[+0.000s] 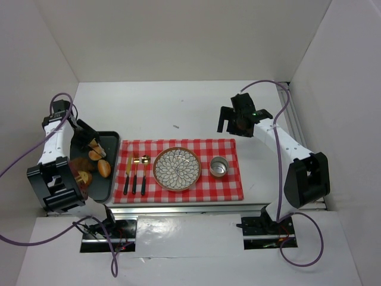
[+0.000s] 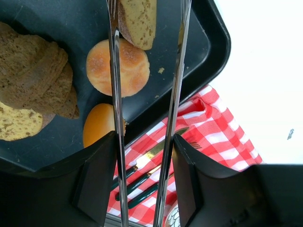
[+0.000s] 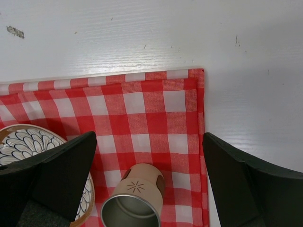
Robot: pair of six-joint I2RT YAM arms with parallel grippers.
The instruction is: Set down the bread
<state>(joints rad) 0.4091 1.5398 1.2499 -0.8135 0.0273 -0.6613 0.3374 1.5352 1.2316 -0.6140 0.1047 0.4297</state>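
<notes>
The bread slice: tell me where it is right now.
The bread slice lies in the black tray at the table's left in the top view, between the left gripper's tongs, beside a round roll.

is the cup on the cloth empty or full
Empty. The right wrist view looks into the cup and shows only bare metal inside; it stands upright on the checked cloth.

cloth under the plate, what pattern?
Red-and-white gingham check on the cloth, clearest in the right wrist view; the plate sits on it.
</notes>
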